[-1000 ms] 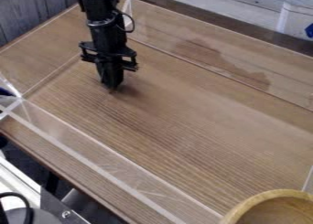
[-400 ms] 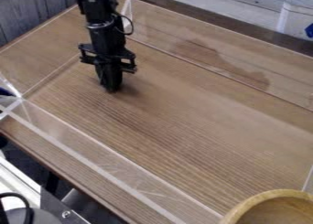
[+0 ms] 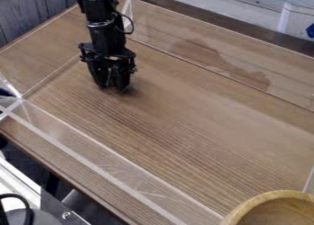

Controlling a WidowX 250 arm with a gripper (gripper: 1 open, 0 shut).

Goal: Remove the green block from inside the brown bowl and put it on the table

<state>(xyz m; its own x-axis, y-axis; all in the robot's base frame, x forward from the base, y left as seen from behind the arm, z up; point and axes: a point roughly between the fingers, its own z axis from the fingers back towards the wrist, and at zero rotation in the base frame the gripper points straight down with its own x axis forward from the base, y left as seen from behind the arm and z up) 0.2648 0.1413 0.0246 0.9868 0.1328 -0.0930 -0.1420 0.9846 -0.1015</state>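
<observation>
My black gripper (image 3: 112,79) points straight down at the far left of the wood-grain table (image 3: 185,114), its tips at the surface. Its fingers (image 3: 98,75) stand spread apart, so it is open. No green shows anywhere; the green block is hidden, and I cannot tell whether it lies between the fingers. Only part of the brown bowl's tan rim (image 3: 273,200) shows, in the bottom right corner, far from the gripper, with part of its inside in view.
Low clear plastic walls (image 3: 117,169) edge the tabletop on the near and left sides. A darker stain (image 3: 227,63) marks the wood at the back right. Black cables (image 3: 15,208) lie below the table at the bottom left.
The fingers, pressed together before, have spread apart. The arm has stayed where it was at the far left of the table.
</observation>
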